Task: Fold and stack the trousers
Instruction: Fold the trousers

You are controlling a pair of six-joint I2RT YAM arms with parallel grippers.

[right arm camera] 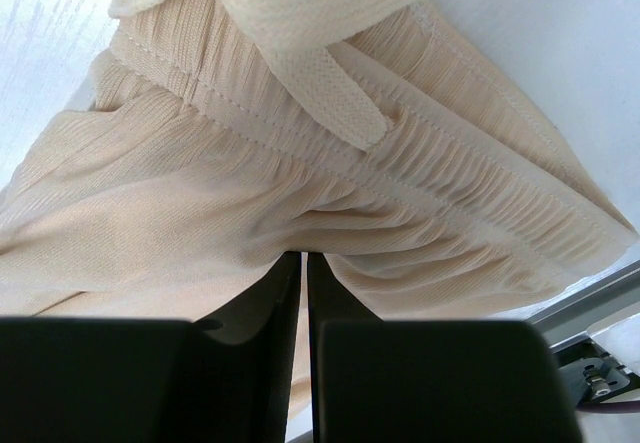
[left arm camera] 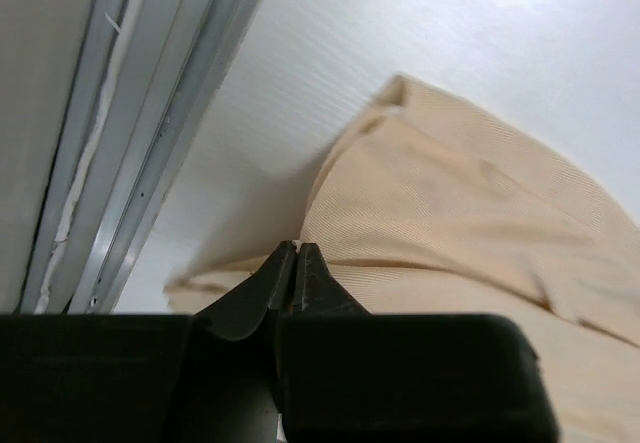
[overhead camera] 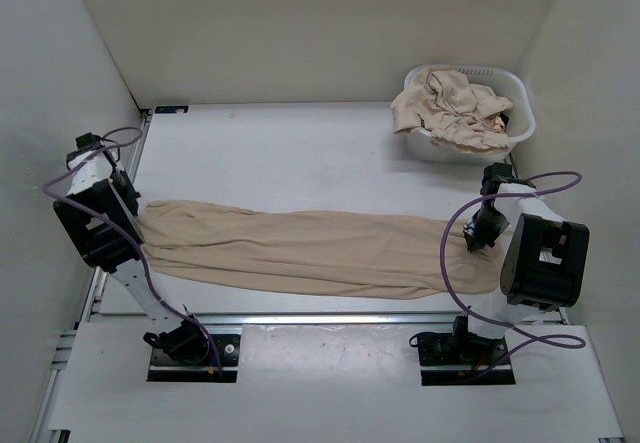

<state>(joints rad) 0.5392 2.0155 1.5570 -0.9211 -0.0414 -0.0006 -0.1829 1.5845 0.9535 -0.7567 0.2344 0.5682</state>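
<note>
Pinching the trousers [overhead camera: 300, 248], stretched across the worktop [overhead camera: 300, 153], at hem and waistband, the left end effector [left arm camera: 297, 250] and right end effector [right arm camera: 304, 259] seem to be pulling them straight, still laid out full length.

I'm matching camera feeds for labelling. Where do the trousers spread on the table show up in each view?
Top external: the trousers stretch left to right across the near half of the table.
Left wrist: one end of the trousers fills the right and lower part of the picture.
Right wrist: the trousers fill most of the picture, with the drawstring waistband uppermost.
Shared landmark: the white table.
</note>
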